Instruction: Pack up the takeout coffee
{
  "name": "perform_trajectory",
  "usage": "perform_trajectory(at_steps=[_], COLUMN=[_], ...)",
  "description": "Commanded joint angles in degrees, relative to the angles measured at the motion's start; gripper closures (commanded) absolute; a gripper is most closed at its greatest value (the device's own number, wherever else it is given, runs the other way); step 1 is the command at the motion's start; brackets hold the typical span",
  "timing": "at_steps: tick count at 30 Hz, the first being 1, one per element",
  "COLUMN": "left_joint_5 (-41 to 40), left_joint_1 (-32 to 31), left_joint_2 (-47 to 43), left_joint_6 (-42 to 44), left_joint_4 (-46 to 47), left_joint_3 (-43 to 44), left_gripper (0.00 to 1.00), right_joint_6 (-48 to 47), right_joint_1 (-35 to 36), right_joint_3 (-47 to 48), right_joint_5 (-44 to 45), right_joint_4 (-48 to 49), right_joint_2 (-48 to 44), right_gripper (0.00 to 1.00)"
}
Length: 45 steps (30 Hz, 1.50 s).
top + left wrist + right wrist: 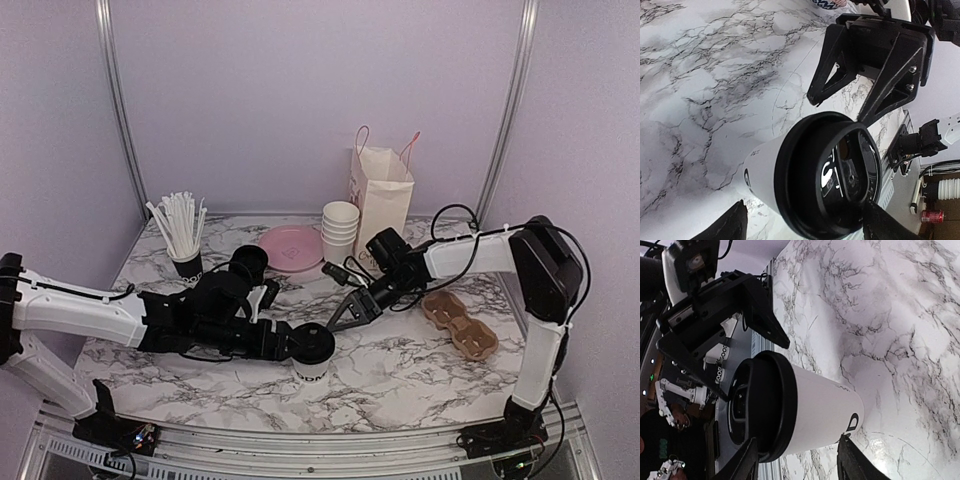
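One takeout coffee (313,352), a white paper cup with a black dome lid, stands upright on the marble table near the front middle. My left gripper (285,342) is at its left side, open; in the left wrist view the cup (790,175) sits between the wide-spread fingertips (735,222). My right gripper (347,313) hovers open just behind and right of the cup. In the right wrist view the cup (815,410) lies beyond the open fingers (855,462), untouched. A second black lid (248,262) shows behind my left arm.
A brown cardboard cup carrier (460,322) lies at the right. A paper bag (382,195) stands at the back, with stacked lidless white cups (340,232) and a pink plate (290,247) beside it. A black cup of straws (184,245) stands back left.
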Motion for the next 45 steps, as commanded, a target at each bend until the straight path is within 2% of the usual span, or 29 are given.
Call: perform_trajectory(at_steps=[1, 6, 12, 15, 21, 40, 45], left_joint_5=[-3.07, -7.66, -3.14, -0.48, 3.75, 6.34, 5.23], left_joint_1=[0.13, 1.77, 6.19, 6.77, 6.81, 6.72, 6.72], left_joint_2=[-5.57, -9.87, -6.27, -3.89, -1.49, 2.48, 2.79], left_joint_6=[3.77, 3.86, 5.38, 6.04, 5.14, 3.35, 0.76], left_joint_4=[-11.48, -14.7, -11.62, -9.86, -7.08, -2.27, -1.37], left_joint_3=[3.05, 3.1, 4.23, 5.82, 5.97, 1.12, -2.45], left_gripper=[0.18, 0.19, 0.32, 0.4, 0.46, 0.57, 0.62], right_joint_6=[-3.93, -5.54, -6.41, -6.54, -5.84, -5.65, -4.94], right_joint_1=[-0.97, -0.98, 2.69, 3.86, 4.13, 4.29, 4.22], right_joint_3=[4.2, 1.52, -4.67, -5.42, -3.84, -0.36, 0.96], right_joint_5=[-0.47, 1.63, 6.85, 7.12, 8.71, 9.16, 16.42], right_joint_4=[-4.2, -4.24, -2.14, -2.01, -2.7, -4.1, -4.73], right_joint_2=[-4.36, -8.39, -12.17, -12.01, -9.62, -2.49, 0.29], right_gripper=[0.46, 0.43, 0.3, 0.28, 0.31, 0.37, 0.4])
